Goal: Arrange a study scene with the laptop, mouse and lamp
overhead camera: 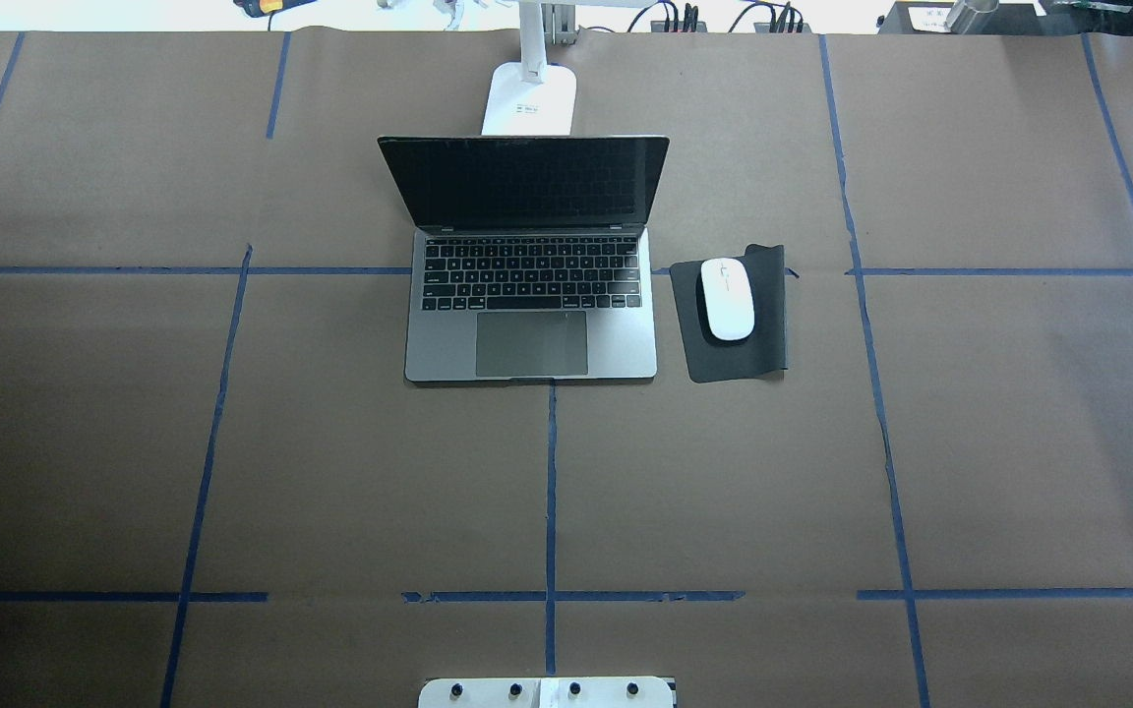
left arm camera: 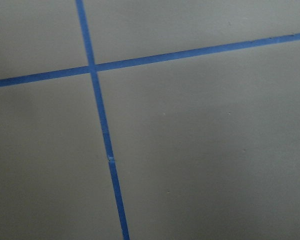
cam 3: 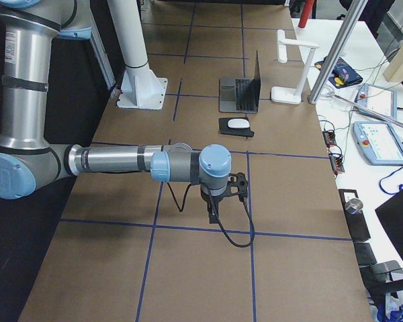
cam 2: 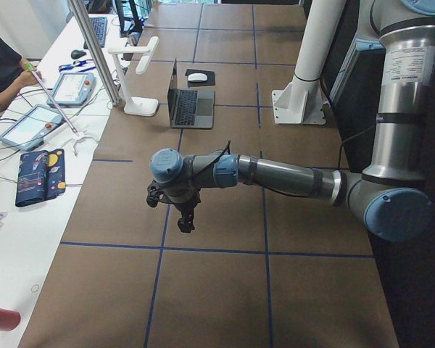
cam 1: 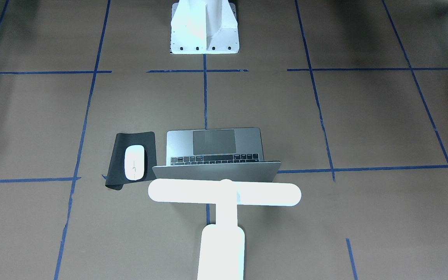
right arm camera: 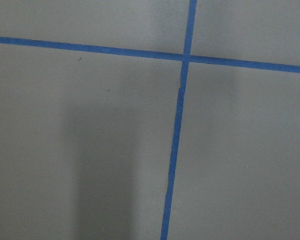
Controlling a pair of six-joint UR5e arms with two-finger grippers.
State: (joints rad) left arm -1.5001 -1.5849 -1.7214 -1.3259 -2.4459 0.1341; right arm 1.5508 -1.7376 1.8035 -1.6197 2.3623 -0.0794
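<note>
The silver-grey laptop [overhead camera: 532, 339] stands open at the table's far middle, screen dark, keys and trackpad facing the robot. It also shows in the front view [cam 1: 214, 146]. The white mouse [overhead camera: 728, 299] lies on a black mat [overhead camera: 739, 359] just right of the laptop. The white T-shaped lamp [cam 1: 224, 192] stands behind the laptop's lid, its base [overhead camera: 530, 98] on the table. My left gripper [cam 2: 185, 223] hovers over bare table far from these things. My right gripper [cam 3: 212, 216] does too. I cannot tell whether either is open or shut. Both wrist views show only brown paper and blue tape.
The white bolted robot pedestal [cam 1: 204, 27] stands at the table's near middle edge. Blue tape lines divide the brown paper surface. A side bench with tablets [cam 2: 29, 127] and cables [cam 3: 332, 144] runs along the far edge, beside a metal pole [cam 2: 94, 51].
</note>
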